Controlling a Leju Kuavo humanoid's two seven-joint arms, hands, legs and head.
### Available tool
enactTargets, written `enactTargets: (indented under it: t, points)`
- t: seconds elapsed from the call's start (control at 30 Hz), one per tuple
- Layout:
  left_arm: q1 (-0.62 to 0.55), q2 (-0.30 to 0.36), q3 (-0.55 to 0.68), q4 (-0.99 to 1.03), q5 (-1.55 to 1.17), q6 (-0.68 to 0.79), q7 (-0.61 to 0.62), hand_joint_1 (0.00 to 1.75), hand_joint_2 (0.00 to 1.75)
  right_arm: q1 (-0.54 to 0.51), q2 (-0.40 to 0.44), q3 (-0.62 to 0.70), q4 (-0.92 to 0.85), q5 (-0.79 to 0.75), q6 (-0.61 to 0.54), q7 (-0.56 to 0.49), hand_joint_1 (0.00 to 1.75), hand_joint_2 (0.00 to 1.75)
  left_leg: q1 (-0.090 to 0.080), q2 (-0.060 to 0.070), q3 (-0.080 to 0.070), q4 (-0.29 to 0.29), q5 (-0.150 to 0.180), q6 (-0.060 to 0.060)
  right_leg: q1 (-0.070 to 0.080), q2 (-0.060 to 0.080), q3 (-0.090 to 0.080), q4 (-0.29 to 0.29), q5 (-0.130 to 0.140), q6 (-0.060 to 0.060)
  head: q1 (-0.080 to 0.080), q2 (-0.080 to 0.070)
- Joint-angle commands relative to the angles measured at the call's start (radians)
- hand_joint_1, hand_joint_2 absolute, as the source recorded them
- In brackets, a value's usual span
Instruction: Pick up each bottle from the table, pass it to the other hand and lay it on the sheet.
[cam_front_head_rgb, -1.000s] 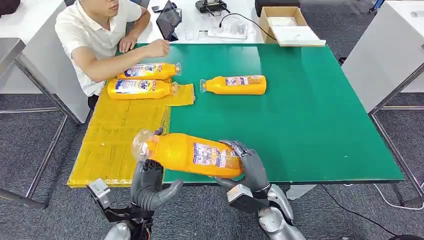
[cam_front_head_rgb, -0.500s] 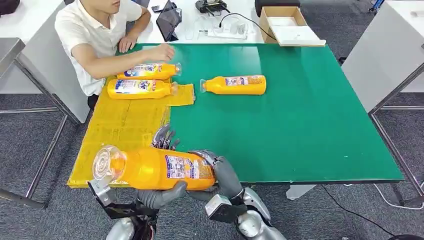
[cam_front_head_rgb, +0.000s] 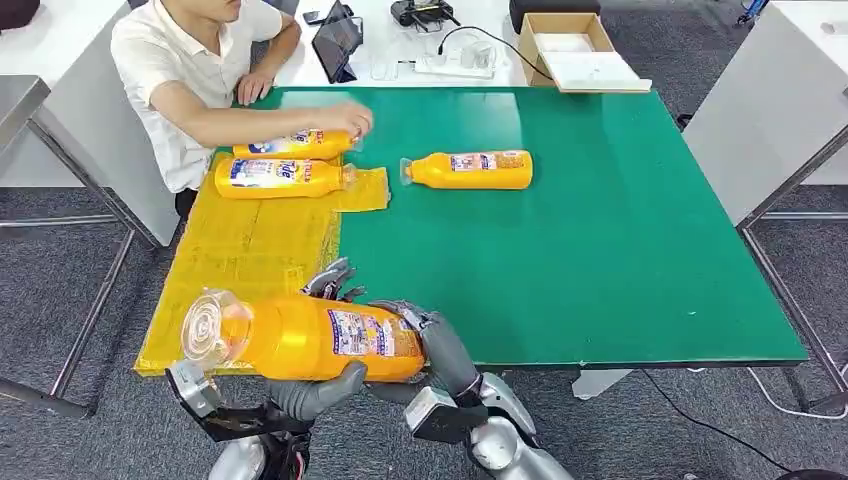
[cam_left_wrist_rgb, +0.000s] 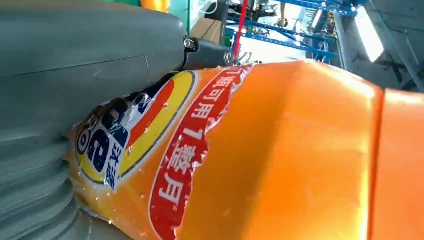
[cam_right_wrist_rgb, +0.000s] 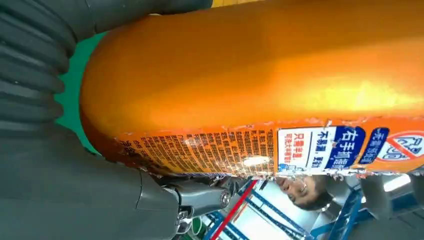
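At the lower left of the head view, the held bottle lies horizontally between both hands, over the near bench edge. The left hand grips its middle from below; the right hand grips its base. Two bottles lie on the yellow sheet; a person's hand touches one. A fourth bottle lies on the bench.

One orange detergent bottle lies sideways in the air by the tabletop's near edge, clear cap leftward. Two more lie on the yellow sheet — a fourth on the green tabletop.
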Motion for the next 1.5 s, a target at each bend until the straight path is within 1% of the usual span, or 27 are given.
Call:
enactTargets:
  t: [0.03,0.07,0.17,0.3,0.33,0.37,0.4,0.5,0.53,0.57,0.6,0.67,0.7,0.73,0.77,0.83,0.93,0.97,1.03,1.07,1.13,1.17,1.2,1.27,1.33,1.4,1.5]
  points:
    - [-0.021,0.023,0.020,0.042,0.093,-0.133,0.014,1.75,1.75,0.010,-0.033,0.051,0.059,0.012,0.047,-0.014,0.00,1.75,0.001,0.000,0.004,-0.002,-0.001,-0.001,0.001,-0.001,0.004,-0.002,-0.001,-0.002,0.000,0.000]
    - [-0.021,0.027,0.029,0.046,0.108,-0.155,0.021,1.75,1.75,0.018,-0.042,0.053,0.044,0.025,0.041,-0.023,0.00,0.00,0.001,0.000,0.007,-0.002,-0.002,-0.002,0.002,-0.002,0.007,-0.002,-0.002,-0.002,0.000,0.000]
    - [-0.017,0.032,0.050,0.054,0.129,-0.203,0.034,1.75,1.75,0.041,-0.064,0.045,0.009,0.052,0.029,-0.045,0.00,0.00,0.001,-0.001,0.004,-0.001,-0.001,-0.001,0.001,-0.002,0.004,-0.001,-0.001,-0.002,0.000,0.000]
    - [-0.013,0.028,0.062,0.052,0.126,-0.222,0.041,1.75,1.75,0.050,-0.072,0.036,-0.002,0.075,0.022,-0.056,0.00,0.00,0.002,0.000,0.009,-0.001,-0.003,-0.003,0.002,-0.003,0.009,-0.002,-0.004,-0.003,0.000,0.000]
    - [-0.012,0.030,0.068,0.051,0.128,-0.228,0.042,1.75,1.75,0.059,-0.079,0.026,-0.010,0.088,0.007,-0.062,0.00,0.00,0.000,0.000,0.003,-0.001,-0.001,-0.001,0.001,-0.002,0.003,-0.001,-0.001,-0.001,0.000,0.000]
    - [-0.010,0.036,0.077,0.048,0.115,-0.229,0.046,1.75,1.75,0.075,-0.087,0.007,-0.024,0.102,-0.009,-0.069,0.00,0.00,0.001,-0.001,0.006,-0.002,-0.002,-0.002,0.002,-0.003,0.007,-0.002,-0.002,-0.002,0.000,0.000]
    - [-0.007,0.038,0.088,0.045,0.097,-0.220,0.044,1.75,1.75,0.088,-0.091,-0.011,-0.033,0.110,-0.019,-0.075,0.00,0.00,0.000,-0.001,0.003,-0.001,-0.001,-0.001,0.001,-0.002,0.004,-0.001,-0.001,-0.001,0.000,0.000]
    - [-0.002,0.042,0.109,0.040,0.055,-0.196,0.045,1.75,1.75,0.113,-0.095,-0.049,-0.058,0.124,-0.041,-0.088,0.00,0.00,0.001,-0.002,0.005,-0.002,-0.001,-0.002,0.001,-0.004,0.006,-0.002,-0.002,-0.002,0.000,0.000]
    - [0.002,0.047,0.120,0.038,0.019,-0.159,0.054,1.75,1.75,0.129,-0.092,-0.074,-0.074,0.128,-0.064,-0.093,0.00,0.00,0.000,-0.002,0.003,-0.001,-0.001,-0.001,0.001,-0.003,0.004,-0.001,-0.002,-0.001,0.000,0.000]
    - [0.007,0.053,0.138,0.034,-0.095,-0.046,0.053,1.75,1.75,0.155,-0.087,-0.113,-0.103,0.127,-0.096,-0.099,0.00,0.00,0.001,-0.002,0.006,-0.001,-0.002,-0.002,0.001,-0.004,0.006,-0.001,-0.003,-0.002,0.000,0.000]
    - [0.008,0.055,0.145,0.032,-0.170,0.030,0.049,1.75,1.75,0.174,-0.085,-0.140,-0.125,0.127,-0.113,-0.103,0.00,0.00,0.000,-0.002,0.003,-0.001,-0.001,-0.001,0.001,-0.003,0.004,-0.001,-0.002,-0.002,0.000,0.000]
    - [0.002,0.053,0.161,0.025,-0.513,0.346,0.006,1.75,1.75,0.222,-0.058,-0.229,-0.212,0.111,-0.190,-0.115,0.00,0.00,0.001,-0.002,0.004,-0.001,-0.001,-0.002,0.001,-0.004,0.005,0.000,-0.003,-0.002,0.000,0.000]
    - [0.005,0.058,0.155,0.015,-0.554,0.387,0.013,1.75,1.75,0.236,-0.039,-0.271,-0.249,0.106,-0.238,-0.115,0.00,0.00,0.000,-0.002,0.003,-0.001,-0.001,-0.002,0.001,-0.003,0.004,0.000,-0.002,-0.002,0.000,0.000]
    - [0.011,0.066,0.157,0.008,-0.591,0.418,0.028,1.75,1.75,0.242,-0.032,-0.295,-0.275,0.098,-0.255,-0.109,0.00,0.00,0.000,-0.002,0.001,0.000,0.000,-0.001,0.000,-0.003,0.001,0.000,-0.001,-0.001,0.000,0.000]
    - [0.020,0.072,0.158,-0.003,-0.601,0.430,0.034,1.75,1.75,0.244,-0.028,-0.312,-0.298,0.093,-0.259,-0.101,0.00,0.00,0.001,-0.002,0.003,0.000,-0.002,-0.002,0.001,-0.004,0.004,0.001,-0.003,-0.002,0.000,0.000]
    - [0.035,0.085,0.163,-0.008,-0.718,0.525,0.060,1.75,1.75,0.249,0.016,-0.390,-0.335,0.052,-0.347,-0.103,0.00,0.00,0.000,0.001,0.001,0.000,-0.001,-0.001,0.000,0.000,0.001,0.001,-0.001,-0.002,0.000,0.000]
    - [0.041,0.095,0.167,0.001,-0.810,0.599,0.098,1.75,1.75,0.242,0.042,-0.458,-0.361,0.021,-0.418,-0.095,0.00,0.00,0.000,0.001,0.003,-0.001,-0.002,-0.002,0.001,-0.001,0.003,0.000,-0.002,-0.002,0.000,0.000]
    - [0.040,0.096,0.168,0.001,-0.810,0.599,0.098,1.75,1.75,0.240,0.038,-0.460,-0.361,0.021,-0.416,-0.095,0.00,0.00,0.000,0.001,0.002,0.000,-0.001,-0.001,0.000,-0.001,0.002,0.001,-0.002,-0.002,0.000,0.000]
    - [0.019,0.102,0.166,0.045,-0.954,0.680,0.161,1.75,1.75,0.239,0.051,-0.488,-0.356,0.019,-0.458,-0.092,0.00,0.00,0.000,0.000,0.001,-0.001,-0.001,-0.001,0.000,-0.001,0.001,0.000,-0.001,-0.001,0.000,0.000]
    - [0.015,0.101,0.165,0.049,-0.956,0.680,0.162,1.75,1.75,0.238,0.051,-0.489,-0.353,0.019,-0.459,-0.092,0.00,0.00,0.000,0.000,0.002,-0.001,-0.001,-0.002,0.001,-0.001,0.003,0.000,-0.001,-0.002,0.000,0.000]
    - [-0.021,0.108,0.154,0.112,-1.073,0.683,0.241,1.75,1.75,0.236,0.052,-0.481,-0.328,0.025,-0.450,-0.082,0.00,0.00,0.000,0.000,0.004,-0.001,-0.001,-0.002,0.001,-0.002,0.004,-0.001,-0.002,-0.002,0.000,0.000]
    - [-0.028,0.108,0.154,0.122,-1.073,0.682,0.241,1.75,1.75,0.236,0.055,-0.481,-0.323,0.026,-0.453,-0.083,0.00,0.00,0.000,-0.001,0.003,-0.002,0.000,-0.002,0.001,-0.002,0.003,-0.001,-0.001,-0.002,0.000,0.000]
    - [-0.053,0.107,0.155,0.172,-1.112,0.668,0.281,1.75,1.75,0.232,0.049,-0.465,-0.304,0.029,-0.427,-0.072,0.00,0.00,0.000,-0.001,0.003,-0.001,0.000,-0.001,0.000,-0.002,0.003,-0.001,-0.001,-0.002,0.000,0.000]
    - [-0.078,0.103,0.154,0.211,-1.128,0.659,0.296,1.75,1.75,0.223,0.052,-0.460,-0.284,0.031,-0.419,-0.068,0.00,0.00,0.000,-0.002,0.004,-0.002,0.000,-0.002,0.001,-0.003,0.004,-0.002,-0.001,-0.002,0.000,0.000]
    - [-0.140,0.105,0.150,0.326,-1.214,0.622,0.377,1.75,1.75,0.202,0.046,-0.438,-0.244,0.043,-0.382,-0.048,0.00,0.00,0.001,-0.001,0.006,-0.003,0.000,-0.002,0.001,-0.003,0.006,-0.002,-0.001,-0.002,0.000,0.000]
    - [-0.168,0.100,0.154,0.382,-1.212,0.633,0.368,1.75,1.75,0.193,0.051,-0.436,-0.228,0.041,-0.383,-0.048,0.00,0.00,0.000,-0.001,0.003,-0.002,0.000,-0.001,0.000,-0.002,0.003,-0.002,0.000,-0.001,0.000,0.000]
    - [-0.168,0.100,0.154,0.382,-1.212,0.633,0.368,1.75,1.75,0.193,0.051,-0.436,-0.228,0.041,-0.383,-0.048,0.00,0.00,0.000,-0.001,0.003,-0.002,0.000,-0.001,0.001,-0.001,0.003,-0.002,0.000,-0.002,0.000,0.000]
